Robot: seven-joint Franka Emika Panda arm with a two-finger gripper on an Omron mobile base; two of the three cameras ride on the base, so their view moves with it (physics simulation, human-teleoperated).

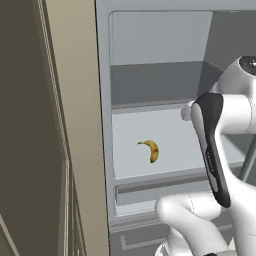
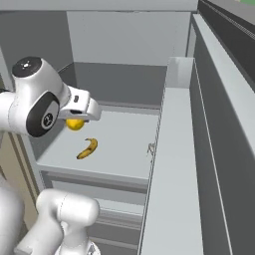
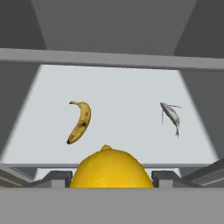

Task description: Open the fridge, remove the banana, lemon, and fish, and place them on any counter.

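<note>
**Fingers pinch the lemon at the fridge shelf**

Fingers (image 3: 54,178) sit on either side of the lemon (image 3: 111,169), clamped on it at 6 o'clock in the hand view; the gripper (image 3: 111,179) holds it just above the pale shelf of the open fridge (image 1: 104,100). On that shelf the banana (image 3: 80,122) lies at 10 o'clock from the lemon, and the fish (image 3: 170,115) at 2 o'clock, well apart from each other. From the right base view the lemon shows under the hand, beside the banana.

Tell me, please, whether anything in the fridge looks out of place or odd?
Nothing stands out. The banana and fish lie apart on the pale shelf, and the lemon sits between the pincer tips, apparently held. Nothing looks spilled or damaged.
</note>
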